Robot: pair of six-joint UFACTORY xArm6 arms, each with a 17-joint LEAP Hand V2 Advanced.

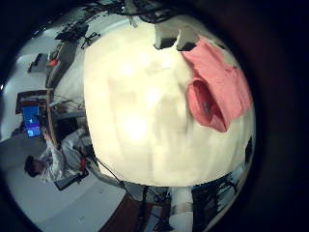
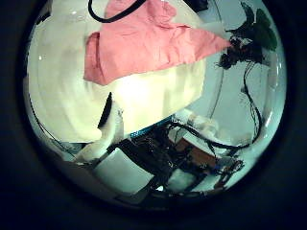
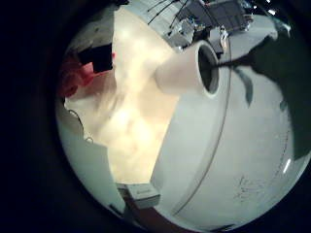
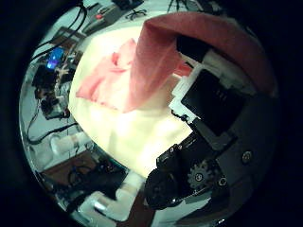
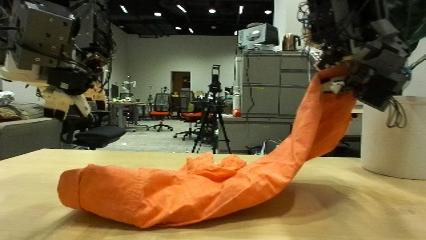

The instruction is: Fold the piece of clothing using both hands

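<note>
An orange piece of clothing [image 5: 173, 190] lies bunched on the tan table [image 5: 346, 215], with one end pulled up in a long strip. My right hand [image 5: 362, 65] is shut on that raised end, well above the table. The right thumb side palm view shows the cloth [image 4: 151, 52] draped over that hand's fingers [image 4: 213, 90]. My left hand [image 5: 53, 55] hangs high above the other end of the clothing, fingers relaxed, holding nothing. The clothing also shows far below in the left little finger side palm view [image 1: 217, 87] and in the left thumb side palm view [image 2: 134, 48].
A white cylindrical container [image 5: 394, 135] stands on the table beside the right hand; it also shows in the right little finger side palm view [image 3: 187, 70]. Cabinets and office chairs stand in the room behind the table.
</note>
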